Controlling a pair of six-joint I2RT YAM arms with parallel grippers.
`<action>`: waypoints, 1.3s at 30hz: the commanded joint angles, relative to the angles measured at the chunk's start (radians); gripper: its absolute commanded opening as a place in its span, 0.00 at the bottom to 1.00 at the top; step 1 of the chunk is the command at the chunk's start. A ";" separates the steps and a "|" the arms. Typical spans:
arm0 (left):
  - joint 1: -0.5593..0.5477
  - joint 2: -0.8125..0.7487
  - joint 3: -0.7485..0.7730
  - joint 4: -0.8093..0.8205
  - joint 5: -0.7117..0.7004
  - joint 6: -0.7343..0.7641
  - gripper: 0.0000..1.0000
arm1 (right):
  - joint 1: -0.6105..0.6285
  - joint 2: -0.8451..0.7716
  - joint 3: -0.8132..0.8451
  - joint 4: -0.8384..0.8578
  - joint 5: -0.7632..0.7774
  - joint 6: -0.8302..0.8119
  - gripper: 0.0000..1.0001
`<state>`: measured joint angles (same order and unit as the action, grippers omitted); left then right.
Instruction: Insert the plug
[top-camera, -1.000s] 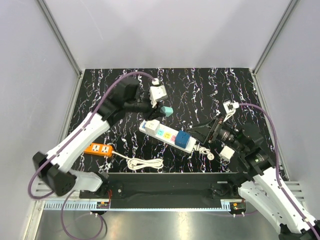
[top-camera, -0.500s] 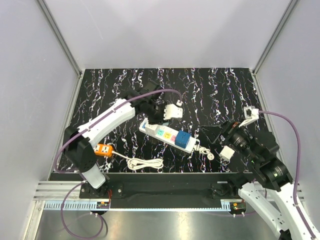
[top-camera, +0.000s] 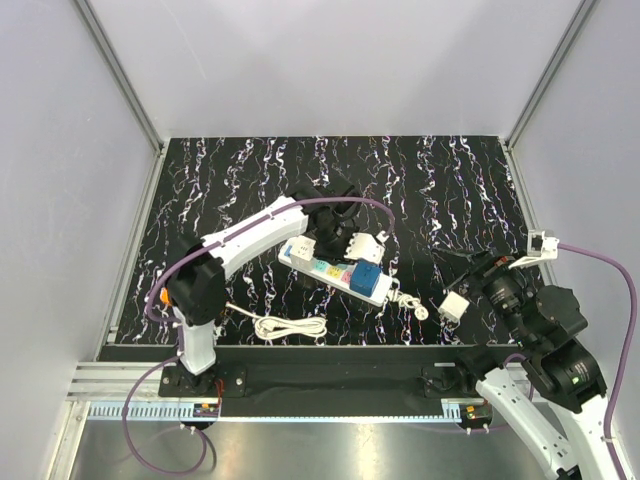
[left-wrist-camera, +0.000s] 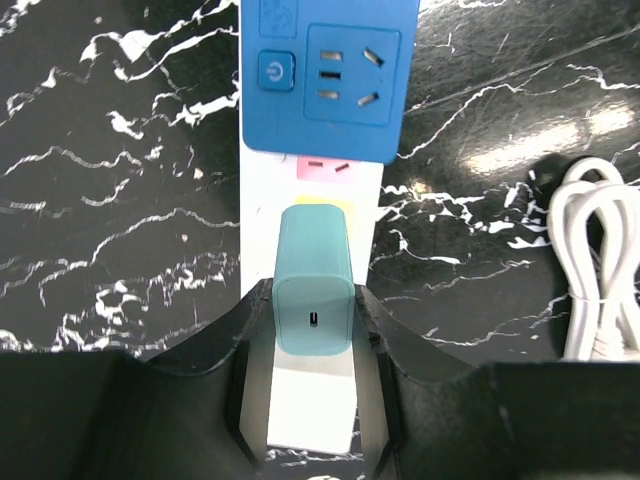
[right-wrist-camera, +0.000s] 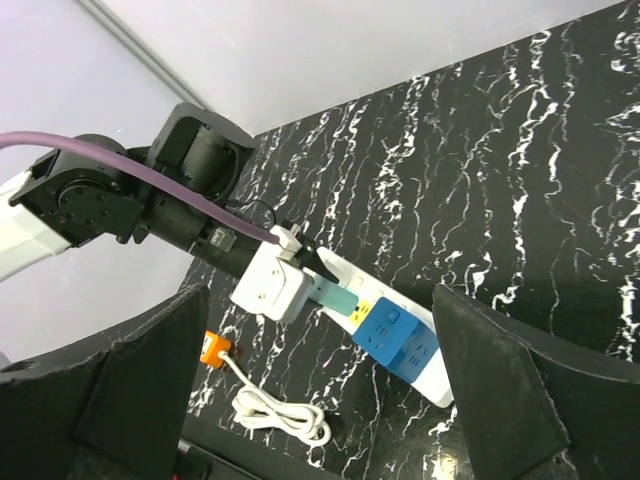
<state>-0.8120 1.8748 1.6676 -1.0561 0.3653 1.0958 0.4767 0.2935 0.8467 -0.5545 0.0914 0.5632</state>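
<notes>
Power strip (top-camera: 303, 252) is laid aslant at mid-table (top-camera: 450, 190), left end farther. Plug (top-camera: 365, 276) is seated on its right end. Small cube (left-wrist-camera: 313, 280) is held over the strip, just left of the plug. Coiled cord (top-camera: 290, 326) is found nearer; small adapter (top-camera: 455, 306) is set apart, right.

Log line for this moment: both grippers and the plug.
left gripper: shut on teal cube, over power strip | right gripper: open, empty | blue plug: on the power strip

The left fingers (left-wrist-camera: 238, 342), clamping the teal cube (left-wrist-camera: 313, 285), have swung over the power strip (left-wrist-camera: 311, 420); the right fingers (right-wrist-camera: 140, 380) have drawn back.
</notes>
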 joint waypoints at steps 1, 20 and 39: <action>-0.015 0.044 0.057 -0.039 -0.031 0.061 0.00 | -0.001 -0.005 0.040 -0.013 0.060 -0.028 1.00; -0.023 0.142 0.107 -0.067 -0.124 0.096 0.00 | -0.001 -0.005 0.038 -0.019 0.090 -0.031 1.00; -0.045 0.198 0.103 -0.055 -0.147 0.076 0.00 | -0.001 -0.025 0.029 -0.028 0.107 -0.034 1.00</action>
<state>-0.8433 2.0487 1.7588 -1.1248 0.2344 1.1698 0.4767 0.2790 0.8581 -0.5808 0.1684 0.5430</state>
